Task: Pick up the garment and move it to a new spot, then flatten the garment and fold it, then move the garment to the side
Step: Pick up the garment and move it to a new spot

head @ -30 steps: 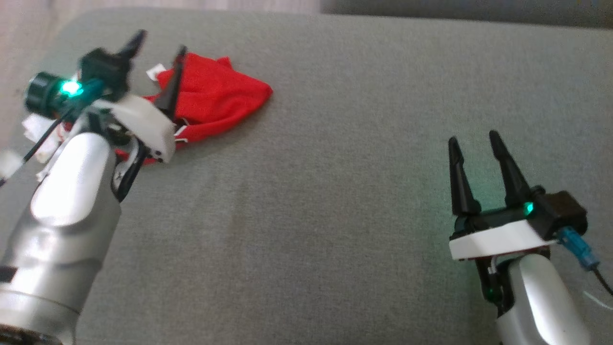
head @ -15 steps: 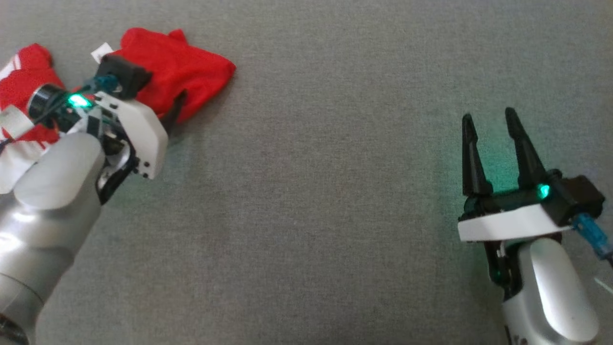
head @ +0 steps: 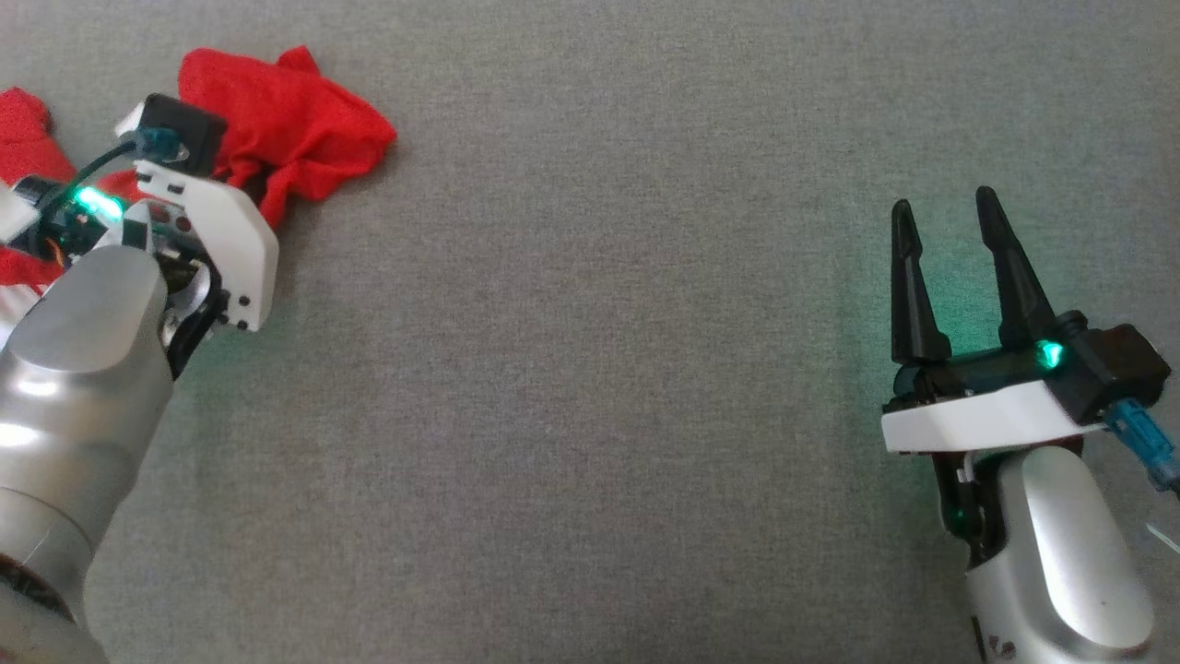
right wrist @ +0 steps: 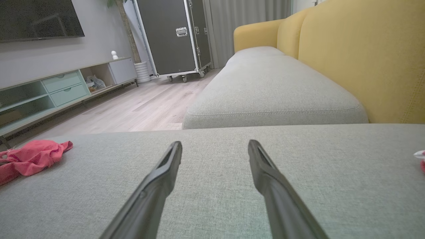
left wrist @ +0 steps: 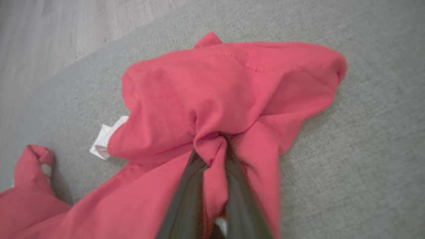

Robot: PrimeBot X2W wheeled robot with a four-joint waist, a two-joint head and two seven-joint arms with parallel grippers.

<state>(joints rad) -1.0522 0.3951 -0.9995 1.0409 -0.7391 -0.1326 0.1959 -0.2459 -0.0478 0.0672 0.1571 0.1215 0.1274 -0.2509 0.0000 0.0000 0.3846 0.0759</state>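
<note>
On grey woven cushion (head: 599,369), crumpled red garment (head: 286,129)

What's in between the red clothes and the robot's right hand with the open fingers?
Nothing sits there. In the head view, only bare grey cushion stretches from the red garment to the right gripper.

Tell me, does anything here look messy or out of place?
Only the garment: it lies crumpled near the edge of the cushion, one fold pinched in the left pincer. Nothing else looks odd.
</note>
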